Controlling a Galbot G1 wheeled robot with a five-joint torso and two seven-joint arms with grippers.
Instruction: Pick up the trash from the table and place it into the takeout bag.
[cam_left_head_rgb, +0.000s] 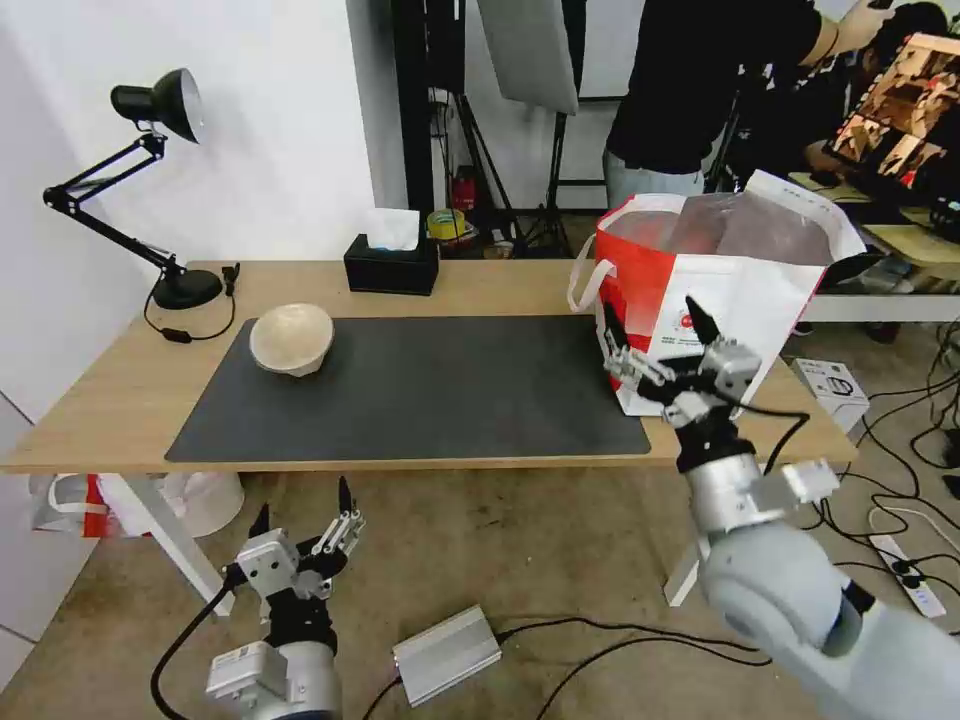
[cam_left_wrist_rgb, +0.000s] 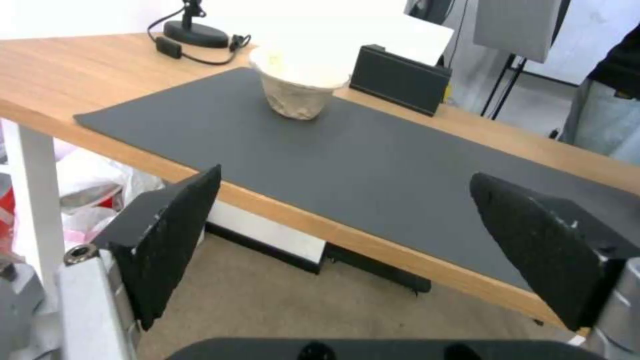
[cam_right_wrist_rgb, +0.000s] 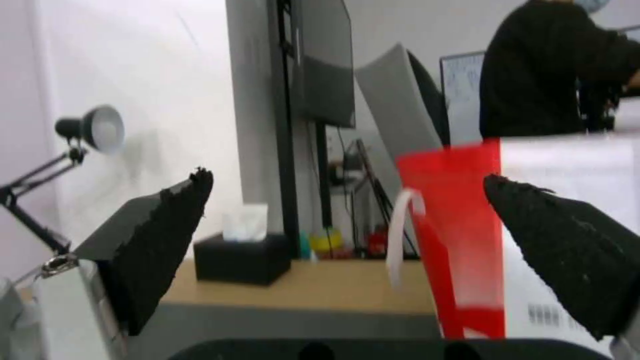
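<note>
The right gripper holds its fingers spread wide and empty, raised just in front of the takeout bag, which stands at the right end of the desk; the left gripper also has its fingers wide apart with nothing between them, hanging low in front of the desk's near edge, a little higher than the dark mat; the beige paper-pulp bowl sits at the mat's far left corner, well apart from both; it stands upright. For a clean pickup, the left arm probably needs to reach forward over the desk edge and close across the bowl's rim; squeezing gently should avoid crushing the soft pulp.
</note>
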